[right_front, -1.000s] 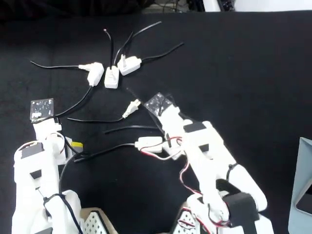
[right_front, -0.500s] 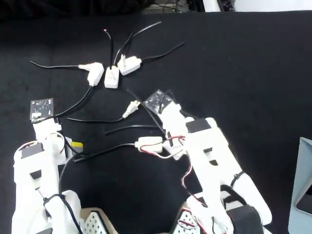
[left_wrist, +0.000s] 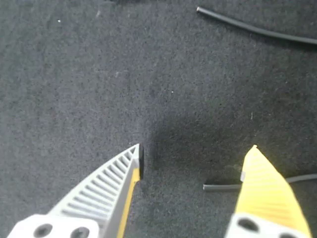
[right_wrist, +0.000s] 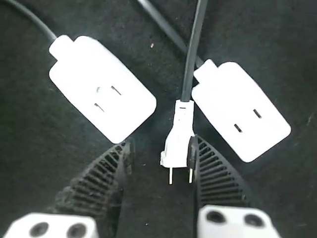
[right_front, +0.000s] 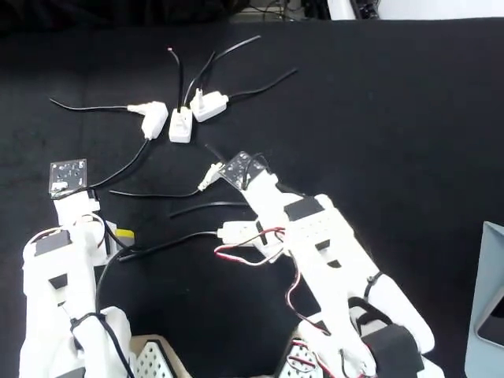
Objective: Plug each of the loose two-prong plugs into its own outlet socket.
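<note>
A small white two-prong plug [right_wrist: 179, 136] lies between the open fingers of my right gripper [right_wrist: 159, 144], prongs pointing back at the wrist; one finger [right_wrist: 210, 168] touches its side. Two white outlet sockets [right_wrist: 101, 101] [right_wrist: 240, 116] lie just beyond, one on each side of its black cord. From above, this plug [right_front: 211, 175] is hidden under the right arm [right_front: 315, 236], with other white sockets [right_front: 180, 124] [right_front: 209, 105] farther back. My left gripper [left_wrist: 195, 148] hangs open over bare black cloth at the table's left.
A third white connector [right_front: 153, 118] lies left of the sockets farther back. Another white connector [right_front: 240, 231] with a black cord lies at the tip of the right arm. Black cords [right_front: 150, 193] cross the middle. A grey box [right_front: 488, 299] stands at the right edge. Cord ends [left_wrist: 218, 187] lie near the left fingers.
The right arm has swung left and forward, bringing its gripper over the small plug. The left arm has stayed still.
</note>
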Controlling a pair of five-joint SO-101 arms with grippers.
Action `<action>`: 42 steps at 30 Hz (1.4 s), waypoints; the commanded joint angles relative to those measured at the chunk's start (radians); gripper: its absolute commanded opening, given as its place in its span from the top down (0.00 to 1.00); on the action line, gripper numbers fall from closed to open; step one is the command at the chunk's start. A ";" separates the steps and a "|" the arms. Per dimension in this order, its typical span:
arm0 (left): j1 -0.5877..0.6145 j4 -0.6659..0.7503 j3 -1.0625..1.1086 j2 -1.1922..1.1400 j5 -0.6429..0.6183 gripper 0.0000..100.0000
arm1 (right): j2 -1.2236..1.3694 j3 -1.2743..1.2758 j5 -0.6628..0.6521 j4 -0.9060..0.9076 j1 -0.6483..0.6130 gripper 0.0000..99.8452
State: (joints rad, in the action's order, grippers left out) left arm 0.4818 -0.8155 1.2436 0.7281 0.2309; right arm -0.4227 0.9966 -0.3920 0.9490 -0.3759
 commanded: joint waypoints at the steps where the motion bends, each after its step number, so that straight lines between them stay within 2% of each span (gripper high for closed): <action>1: 0.004 0.015 -0.004 0.017 -0.005 0.68 | 0.002 0.001 0.014 -0.012 0.000 0.82; 6: 0.005 0.015 -0.004 0.017 -0.005 0.68 | 0.002 0.048 0.006 -0.014 0.051 0.82; 19: 0.005 0.015 -0.004 0.017 -0.005 0.68 | 0.004 0.082 0.006 -0.020 0.075 0.82; 26: 0.005 0.015 -0.004 0.017 -0.005 0.68 | 0.004 0.081 -0.063 -0.020 0.135 0.82; 35: 0.005 0.015 -0.004 0.017 -0.005 0.68 | 0.004 0.082 -0.063 -0.029 0.137 0.82; 42: 0.005 0.015 -0.004 0.017 -0.005 0.68 | 0.068 0.081 -0.063 -0.130 0.140 0.90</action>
State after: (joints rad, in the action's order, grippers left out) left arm 0.4818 -0.8155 1.2436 0.7281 0.2309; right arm -0.4012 1.0748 -0.4503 0.8569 -0.2455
